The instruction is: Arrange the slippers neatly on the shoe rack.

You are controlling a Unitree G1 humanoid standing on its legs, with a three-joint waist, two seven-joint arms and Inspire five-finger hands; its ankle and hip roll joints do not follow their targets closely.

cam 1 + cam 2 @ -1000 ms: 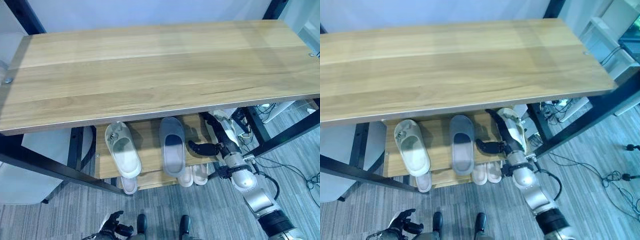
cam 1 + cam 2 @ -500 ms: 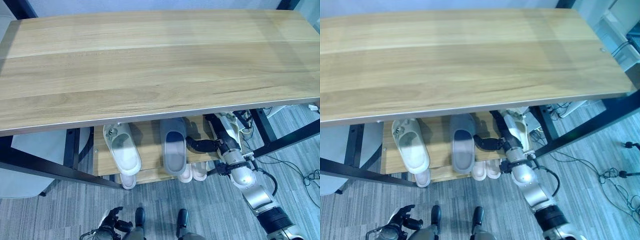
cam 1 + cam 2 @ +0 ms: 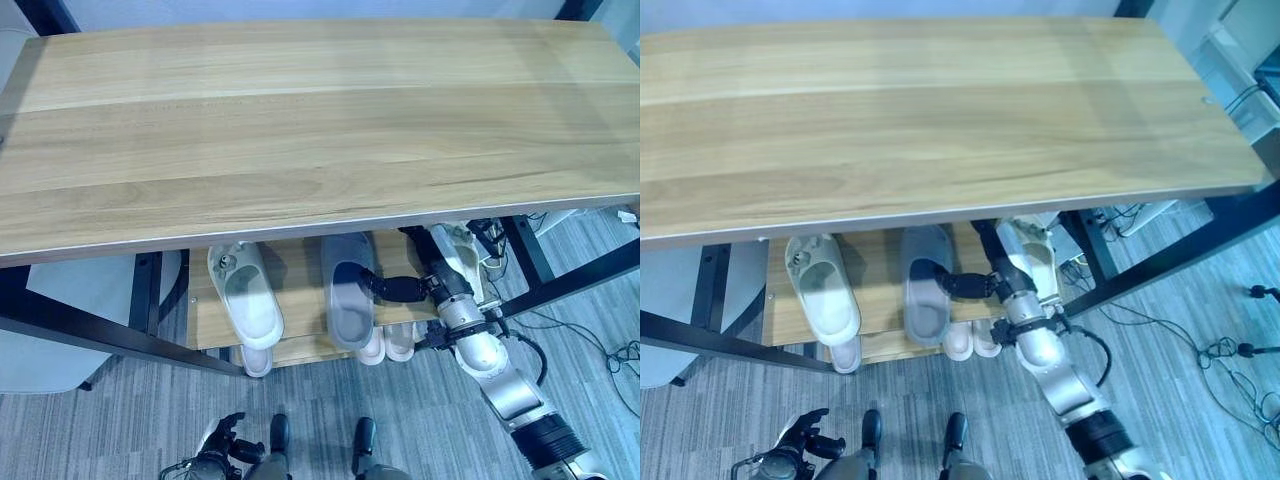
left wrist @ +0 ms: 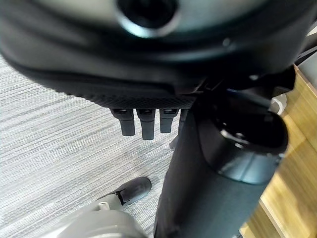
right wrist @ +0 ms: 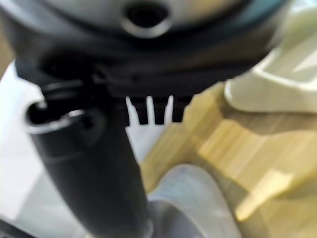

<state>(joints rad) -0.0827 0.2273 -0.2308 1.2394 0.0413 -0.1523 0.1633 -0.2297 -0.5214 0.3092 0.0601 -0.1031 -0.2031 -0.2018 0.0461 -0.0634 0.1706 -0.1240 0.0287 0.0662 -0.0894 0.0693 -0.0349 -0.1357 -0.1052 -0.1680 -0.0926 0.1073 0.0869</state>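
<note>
Right hand point(image 3: 400, 289) reaches under table point(image 3: 300, 120), fingers point(image 3: 940, 283) extended straight beside grey slipper point(image 3: 348, 290) on shoe rack point(image 3: 300, 265); nudge it gently square, parallel to cream slipper point(image 3: 245, 295), avoiding overshoot.

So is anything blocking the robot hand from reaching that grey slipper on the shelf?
Nothing visible: the right robot hand already reaches the grey slipper's side, under the wooden tabletop. The beige slipper lies apart, further left.

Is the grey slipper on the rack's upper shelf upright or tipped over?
Upright: the grey slipper lies sole down on the shelf, opening facing up, right hand at its side.
</note>
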